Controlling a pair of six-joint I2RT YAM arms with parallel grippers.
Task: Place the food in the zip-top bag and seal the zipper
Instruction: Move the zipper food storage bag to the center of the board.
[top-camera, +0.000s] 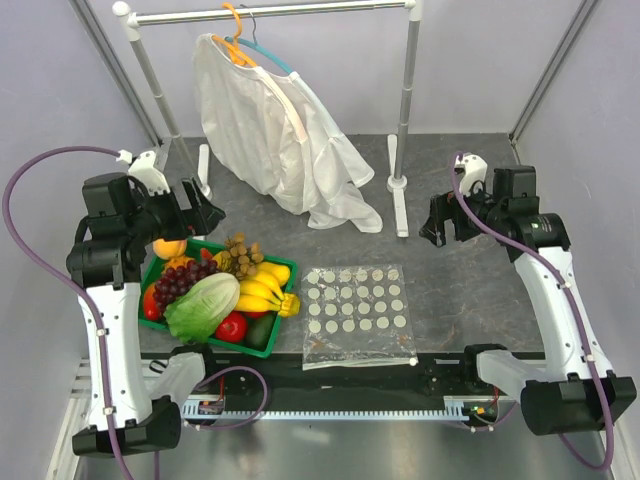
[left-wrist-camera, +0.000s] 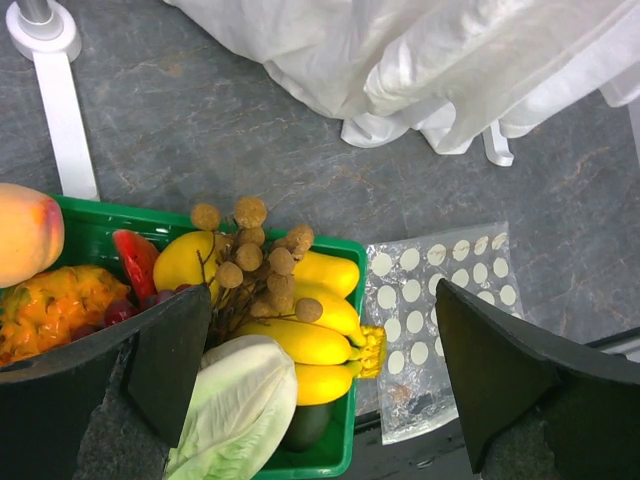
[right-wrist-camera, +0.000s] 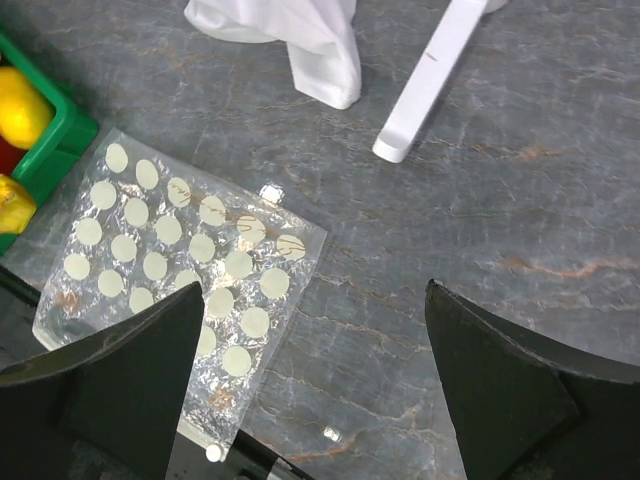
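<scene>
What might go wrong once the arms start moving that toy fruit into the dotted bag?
The clear dotted plastic bag lies flat on the grey table, so fruit may push it away rather than slip inside.
The dark purple grape bunch rests against the green lettuce head in the crowded green plastic basket; the open left gripper might drag neighbours out too.

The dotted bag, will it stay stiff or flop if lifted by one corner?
Probably flops: the bag is thin, crinkled clear film lying flat. Likely light, being so flat. Its glossy surface may slip in a pinch.
</scene>
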